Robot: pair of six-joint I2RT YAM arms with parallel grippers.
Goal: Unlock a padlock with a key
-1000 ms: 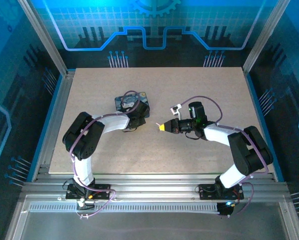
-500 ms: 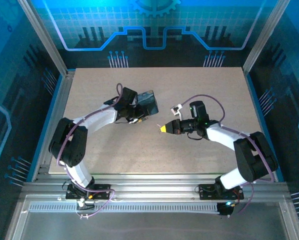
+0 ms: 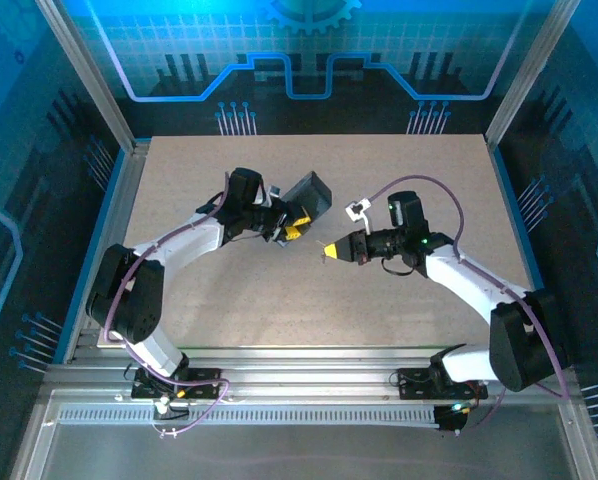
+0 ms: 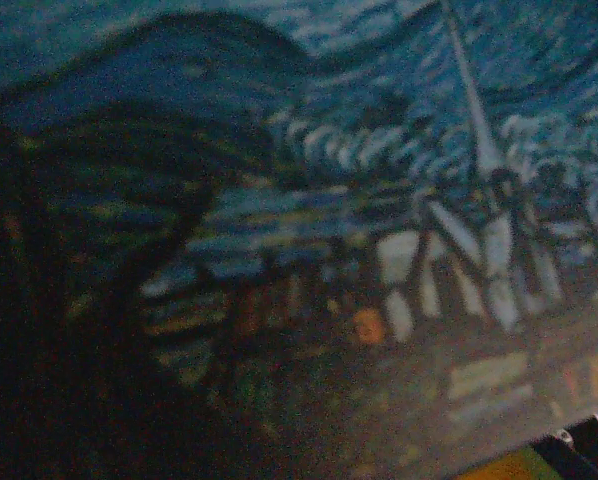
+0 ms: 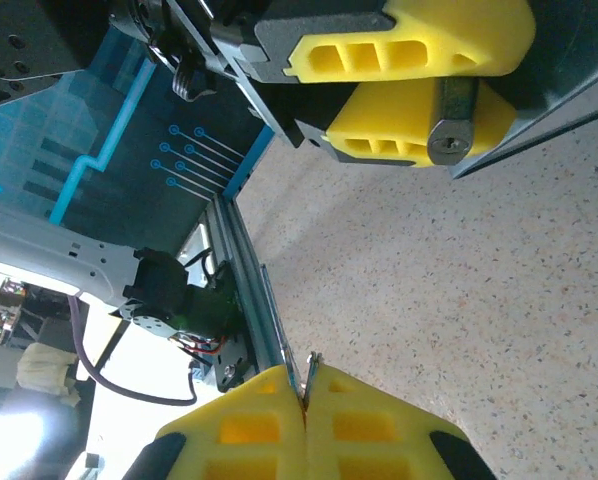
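Over the big table point(image 3: 399, 300), the blue painted tin box point(image 3: 313, 190) tips up right beside the left gripper point(image 3: 293, 228), which squeezes the little padlock point(image 5: 449, 125), and near it the right gripper point(image 3: 329, 252) pinches tight on the tiny key point(image 5: 308, 368).

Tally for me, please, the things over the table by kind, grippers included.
grippers: 2, left gripper and right gripper
tin: 1
padlock: 1
key: 1
total: 5
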